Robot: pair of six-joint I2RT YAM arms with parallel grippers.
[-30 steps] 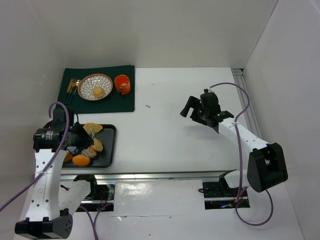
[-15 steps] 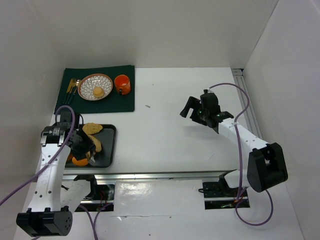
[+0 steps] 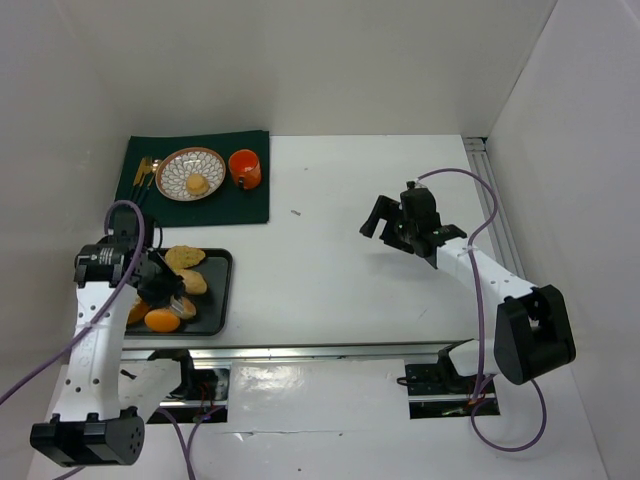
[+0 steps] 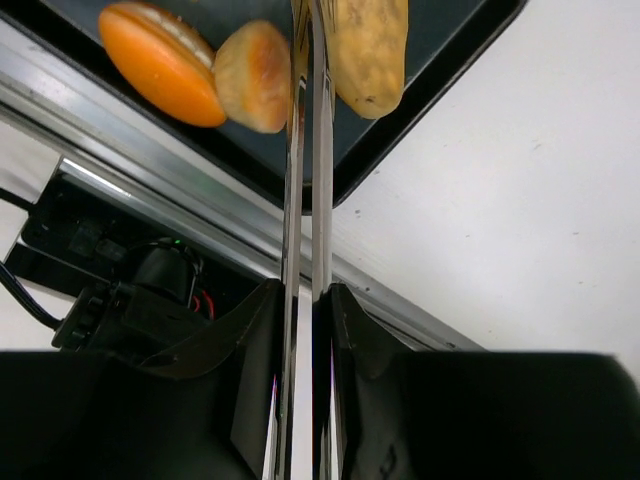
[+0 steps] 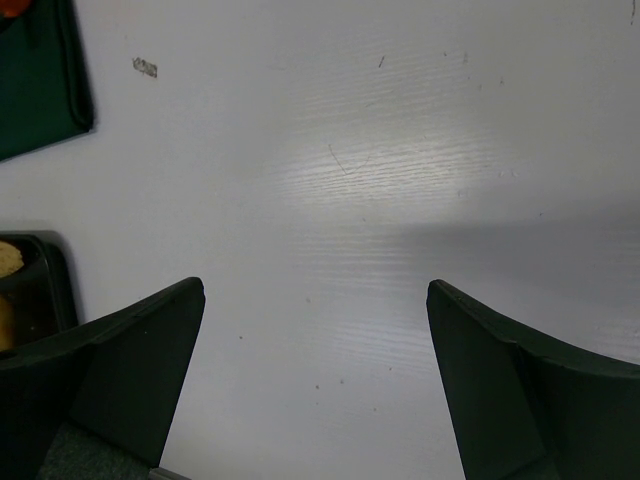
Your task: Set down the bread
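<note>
**Left gripper closed over the tray of rolls, right gripper spread wide**

From the overhead camera, the left gripper (image 3: 172,298) hung over the black tray (image 3: 222,262) at the near left of the white table (image 3: 340,280), among the bread rolls (image 3: 184,257) lying there. Two tan ones sat toward the tray's far side and an orange-toned roll (image 3: 162,320) at its near edge. Beyond the tray, a dark green mat (image 3: 250,205) carried a patterned plate (image 3: 170,165) with one more roll (image 3: 197,184) on it. An orange mug (image 3: 245,168) stood just right of the plate and cutlery (image 3: 143,172) lay to its left. The right gripper (image 3: 383,220) was held above bare table, well apart from all of this.

The left wrist camera showed that gripper holding thin metal tongs, the arms running side by side with only a slit between them and nothing in the slit — their tips ran off the top edge. The orange-toned roll (image 4: 160,65) touched a small tan roll (image 4: 255,75) just left of the tongs. A longer pale-brown roll (image 4: 368,50) lay just to their right, all on the tray (image 4: 425,105). An aluminium rail (image 4: 180,200) crossed below it.

On the right wrist camera, the dark fingers (image 5: 130,370) stood wide apart, with only white table (image 5: 350,180) between them. The mat's corner (image 5: 40,80) showed at top left, a small speck (image 5: 145,67) lay near it, and the tray's corner (image 5: 45,290) sat at the left edge — a sliver of bread (image 5: 8,258) inside.
</note>
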